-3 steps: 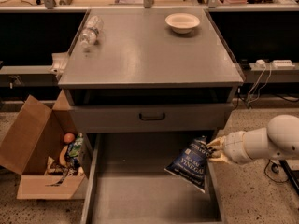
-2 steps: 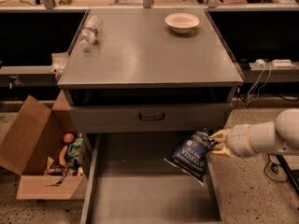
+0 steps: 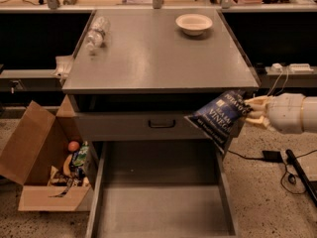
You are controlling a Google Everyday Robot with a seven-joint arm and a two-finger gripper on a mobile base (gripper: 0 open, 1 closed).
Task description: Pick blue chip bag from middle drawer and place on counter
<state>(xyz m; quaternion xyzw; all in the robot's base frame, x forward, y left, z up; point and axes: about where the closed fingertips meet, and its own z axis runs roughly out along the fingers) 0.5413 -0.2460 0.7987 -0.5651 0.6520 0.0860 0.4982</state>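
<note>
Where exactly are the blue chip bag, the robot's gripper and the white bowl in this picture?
blue chip bag (image 3: 217,117): camera view, lettered front, hanging above the middle drawer (image 3: 163,207).
gripper (image 3: 248,109): camera view, between its fingertips, clamped on the bag's right edge.
white bowl (image 3: 193,23): camera view, its inner hollow, on the counter's (image 3: 158,58) far side.

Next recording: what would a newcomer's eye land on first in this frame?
The blue chip bag hangs in the air by the right front corner of the counter, pinched at its edge by the gripper reaching in from the right. Below it the middle drawer stands pulled out, and the counter carries a white bowl at the back right and a plastic bottle lying at the back left.
</note>
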